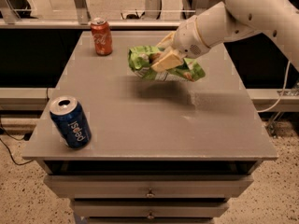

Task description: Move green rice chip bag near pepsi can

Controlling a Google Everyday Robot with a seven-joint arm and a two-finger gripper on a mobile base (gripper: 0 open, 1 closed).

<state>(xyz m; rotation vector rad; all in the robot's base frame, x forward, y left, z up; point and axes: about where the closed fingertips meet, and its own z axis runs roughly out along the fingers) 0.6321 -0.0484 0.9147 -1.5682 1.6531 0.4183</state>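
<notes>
Green chip bag [140, 62] in hand [163, 59] over table [163, 125]; one pepsi can [71, 123]

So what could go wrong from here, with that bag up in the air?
Two things, I think. The gripper holds the bag above the table by a pinch of crinkly wrapper, so it might slip out and drop short. And the pepsi can stands close to a front corner of the table; if the bag comes down too near, it could nudge the can over or off the edge.
</notes>
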